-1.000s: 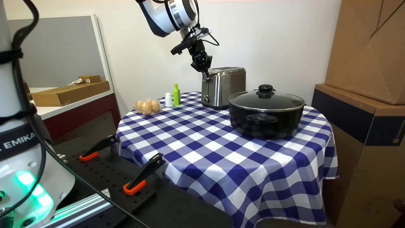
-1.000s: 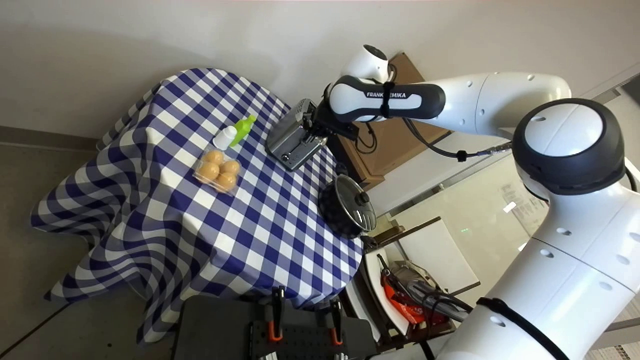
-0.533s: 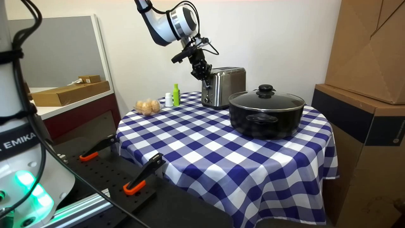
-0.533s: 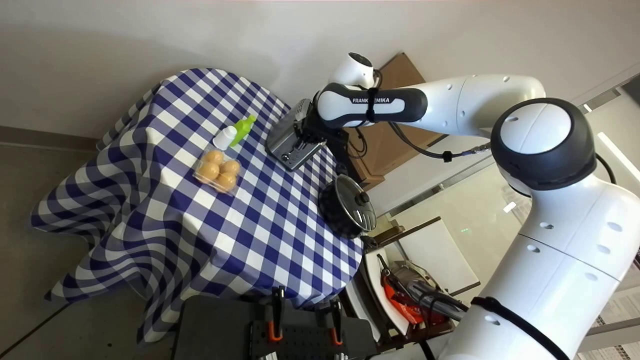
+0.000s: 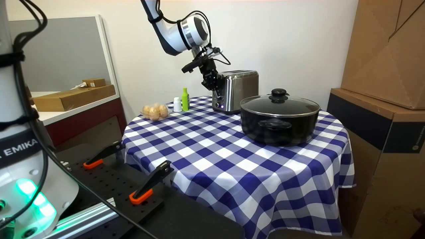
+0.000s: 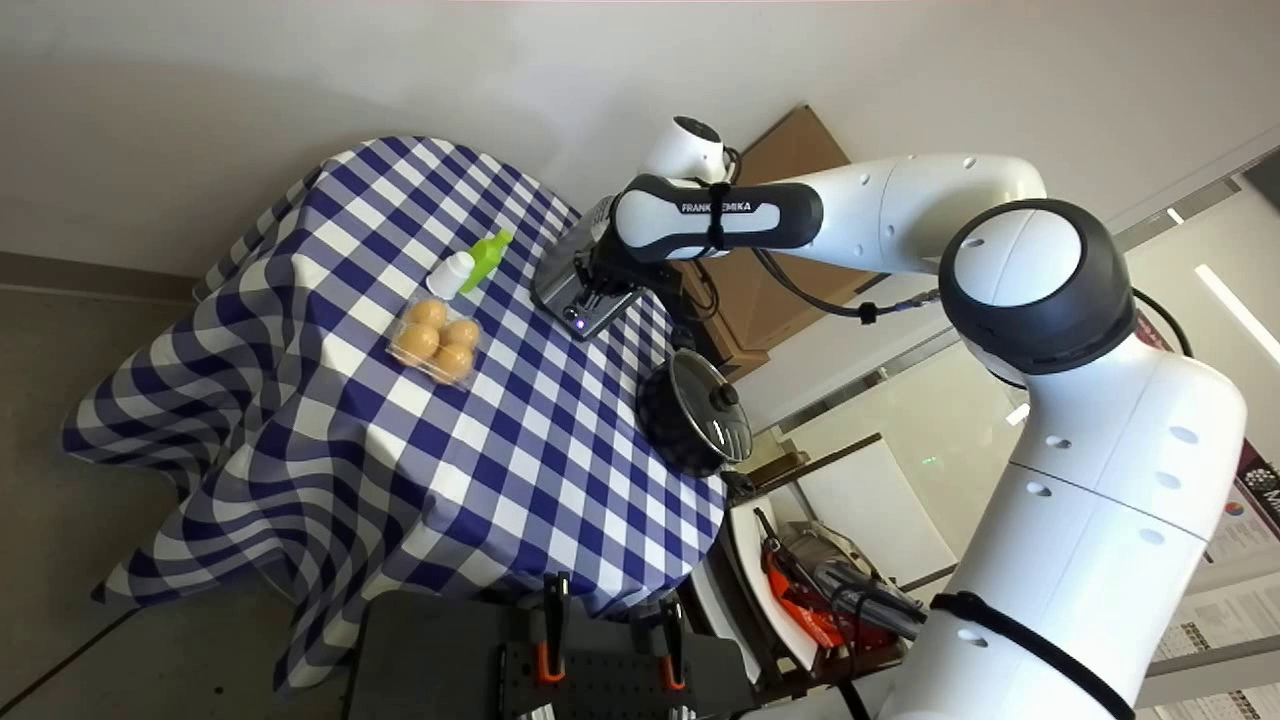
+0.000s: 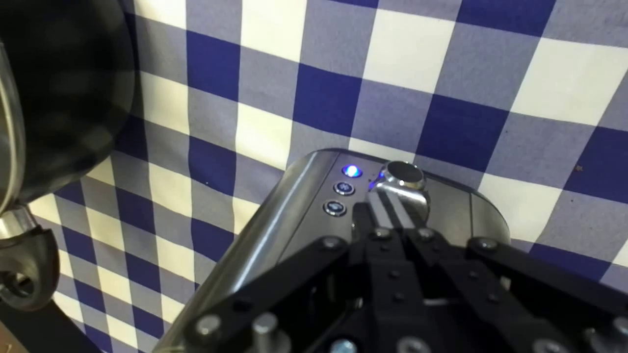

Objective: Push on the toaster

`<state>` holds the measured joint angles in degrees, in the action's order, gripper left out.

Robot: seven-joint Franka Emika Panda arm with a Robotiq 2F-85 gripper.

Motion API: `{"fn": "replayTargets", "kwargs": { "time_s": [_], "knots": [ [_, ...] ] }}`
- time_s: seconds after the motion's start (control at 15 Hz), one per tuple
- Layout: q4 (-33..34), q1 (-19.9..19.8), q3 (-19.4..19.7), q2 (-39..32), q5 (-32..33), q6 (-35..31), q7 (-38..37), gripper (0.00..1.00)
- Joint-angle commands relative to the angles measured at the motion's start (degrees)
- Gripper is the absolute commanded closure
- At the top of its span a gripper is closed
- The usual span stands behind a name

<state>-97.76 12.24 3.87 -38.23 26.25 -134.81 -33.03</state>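
Bench (image 5: 199, 142), draped in blue-and-white checked cloth (image 5: 289, 186), lies just as we saw it half a second ago, and the lidded black pot (image 5: 279, 123) has stayed put. In both exterior views we find the toaster (image 5: 239, 91) upright on the cloth, near the pot but apart from it. The hand (image 7: 386, 197) has come lower along the toaster's control face, and in the wrist view we see its fingers (image 7: 379, 211) together, tips on the chrome lever (image 7: 411, 194) just beside the round dial (image 7: 405, 171). Newly lit is a small blue light (image 7: 352, 170) on that face
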Motion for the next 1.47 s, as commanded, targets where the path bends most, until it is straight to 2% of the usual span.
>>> {"fn": "replayTargets", "kwargs": {
  "time_s": [0.0, 0.13, 0.33, 0.67, 0.87, 1.13, 1.4],
  "knots": [
    [4.68, 0.8, 1.46, -6.87, -1.69, -1.95, 1.4, 1.0],
    [4.02, 0.3, 0.79, -5.98, -2.8, -1.86, 2.0, 1.0],
    [0.21, -1.88, -1.41, -1.55, -7.71, -2.96, 5.44, 1.0],
    [-10.62, -7.21, -5.74, 8.27, -21.2, -6.47, 15.77, 1.0],
    [-17.83, -9.63, -7.61, 14.28, -28.02, -4.68, 20.87, 1.0],
    [-28.28, -10.24, -7.04, 23.59, -31.71, -3.61, 22.72, 1.0],
    [-37.64, -10.03, -6.43, 32.71, -31.98, -2.12, 22.31, 1.0]
  ]
}}
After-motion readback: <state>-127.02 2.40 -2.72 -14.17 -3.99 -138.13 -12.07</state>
